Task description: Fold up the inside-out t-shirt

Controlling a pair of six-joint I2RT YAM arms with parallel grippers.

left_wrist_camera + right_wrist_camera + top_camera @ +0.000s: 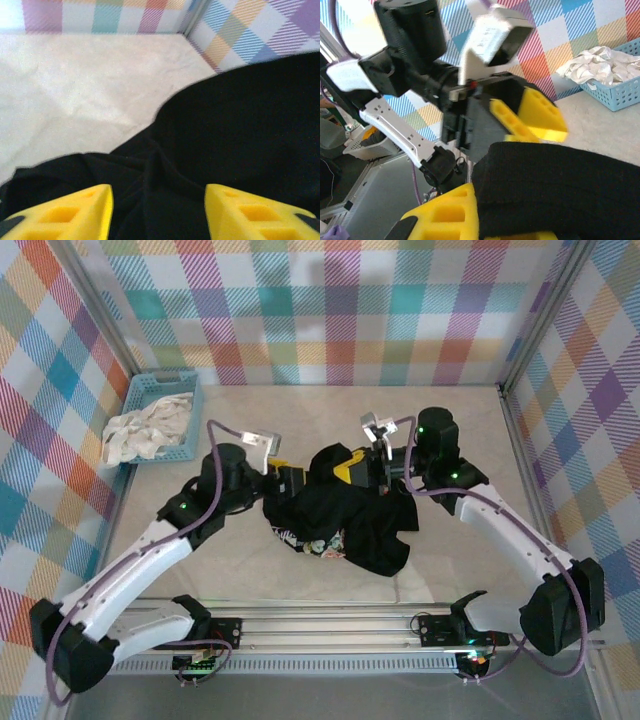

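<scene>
The inside-out t-shirt (350, 525) lies bunched in a black heap mid-table, with a small multicoloured print (315, 543) at its near left edge. My left gripper (290, 480) is at the heap's upper left. In the left wrist view its yellow fingers (75, 212) stand apart and open, with black cloth (230, 125) lying loose between and beyond them. My right gripper (352, 468) is at the top of the heap, shut on a thick fold of the t-shirt (560, 190) that is raised off the table. The left gripper's fingers (530, 115) sit just past that fold.
A blue basket (140, 390) holding a white-cream cloth (145, 430) stands at the back left; it shows as the basket (620, 92) in the right wrist view. Plaid walls close three sides. Bare tabletop (80, 95) lies behind the shirt.
</scene>
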